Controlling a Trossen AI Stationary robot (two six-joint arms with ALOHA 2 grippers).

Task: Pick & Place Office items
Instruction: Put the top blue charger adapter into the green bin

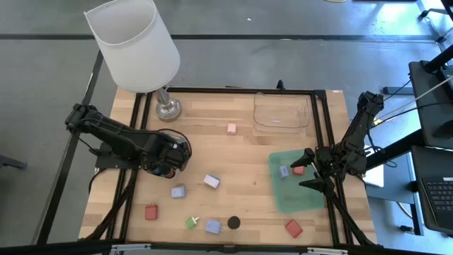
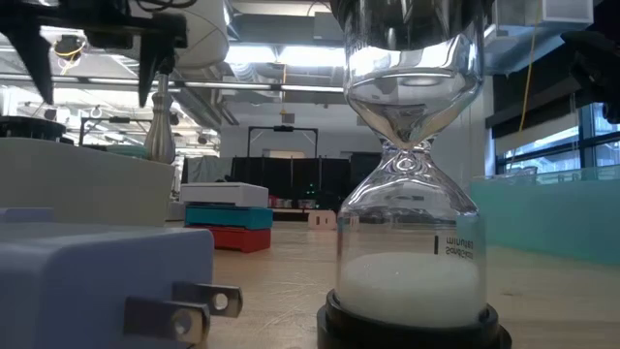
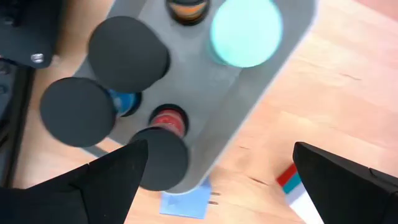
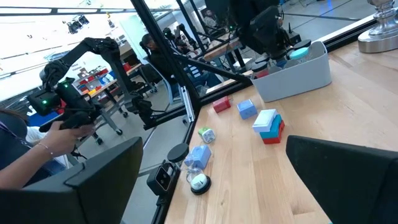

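My left gripper [image 3: 219, 152] [image 1: 166, 157] is open and points down above a grey holder [image 3: 249, 93] [image 4: 292, 78] at the table's left. The holder contains several black round caps [image 3: 127, 53], a teal round cap and red, blue and orange pieces. Loose on the wood lie a pink block [image 1: 231, 128], a white-and-blue block [image 1: 211, 181], lilac-blue blocks [image 1: 178, 191] [image 1: 213, 226], red blocks [image 1: 151, 212] [image 1: 294, 228], a green bit [image 1: 192, 222] and a black-capped sand timer [image 1: 233, 222]. My right gripper [image 1: 306, 170] [image 4: 214, 143] is open and level at the green tray [image 1: 297, 195].
A white-shaded lamp [image 1: 134, 42] stands at the far left on its metal base [image 1: 168, 108]. A clear tray [image 1: 283, 112] sits at the far right. The green tray holds a lilac piece [image 1: 284, 171] and a red piece [image 1: 299, 170]. A person shows beyond the table in the right wrist view.
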